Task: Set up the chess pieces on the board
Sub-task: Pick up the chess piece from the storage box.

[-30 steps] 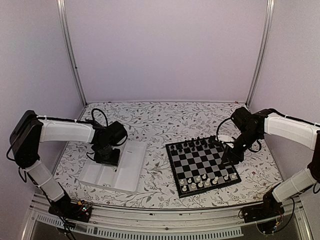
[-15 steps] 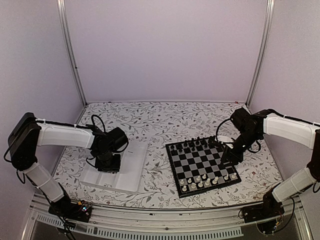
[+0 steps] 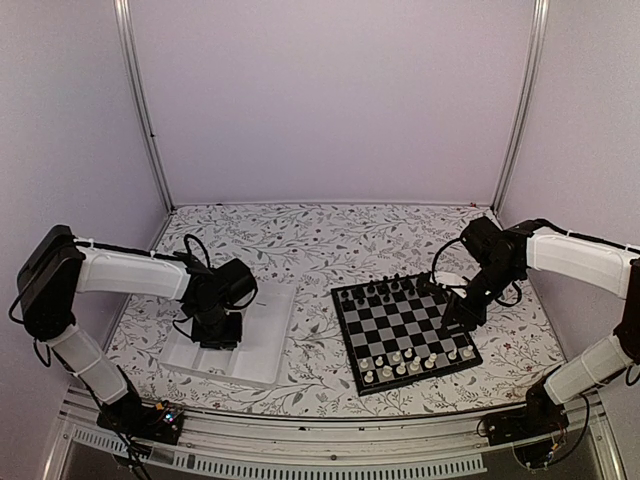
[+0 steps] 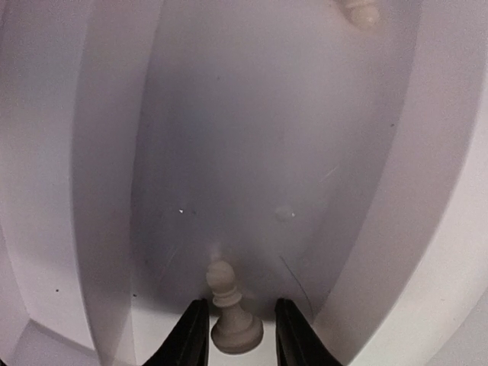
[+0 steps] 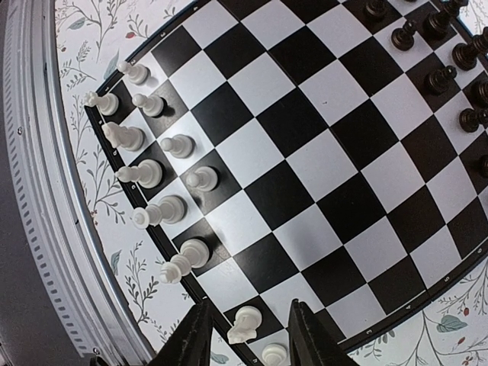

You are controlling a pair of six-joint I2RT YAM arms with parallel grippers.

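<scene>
I am in the middle of the job, at the step of fetching one more white piece. My left gripper (image 4: 239,345) is down inside the white tray (image 4: 427,229), which sits at the left side of the table. A little white pawn (image 4: 232,309) lies on its side right between its two fingers (image 4: 194,339). The fingers are very near the pawn on both sides, but I cannot tell if they are squeezing it. Another white piece (image 4: 360,11) lies farther up in the same tray. My right gripper (image 5: 248,339) hangs low over the right side of the board (image 5: 305,152). Its fingers are apart and hold nothing. A white piece (image 5: 245,324) stands on the board's edge row below them. The white chess pieces (image 5: 141,174) line the near edge of the board and the black ones (image 5: 438,76) line the far edge. I see only a few white pawns in the second row, so I think more are needed there. Next I should pinch the pawn tight, lift it straight up, carry it over, and set it on a free square in that row without bumping the others. The tiny marks on the board's border are too small to read, and I see no brand.
</scene>
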